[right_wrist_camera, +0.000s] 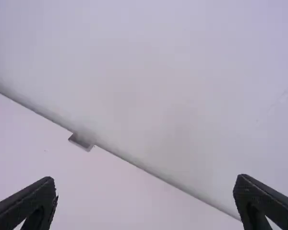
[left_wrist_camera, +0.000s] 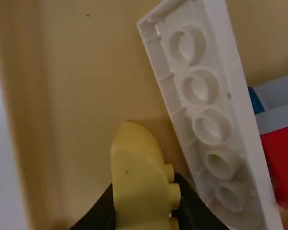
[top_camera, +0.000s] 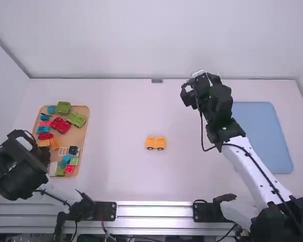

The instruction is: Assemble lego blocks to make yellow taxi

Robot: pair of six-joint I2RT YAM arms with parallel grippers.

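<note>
Spanning most of the high view, the white table [top_camera: 126, 116] lay beneath both arms. The right gripper [top_camera: 191, 88] hung above its far part, right of centre; in the right wrist view, its fingers stood wide apart. The left gripper [top_camera: 31, 155] was low at the tray's left side, its fingers closed on a curved yellow block in the left wrist view. A blue mat [top_camera: 262, 136] occupied the table's right side, and a tan tray [top_camera: 83, 132] the left, bearing red, green, blue, orange and white pieces. Between mat and tray, well apart from either, the yellow vehicle [top_camera: 155, 142], with dark wheels, rested near the middle of the table. Within the tray, a white plate [left_wrist_camera: 246, 120] showed its hollow underside, just beside the held block; a red block [left_wrist_camera: 285, 163] lay on the plate's other side. Smallest was the curved yellow block [left_wrist_camera: 137, 187], its studs facing one finger
</note>
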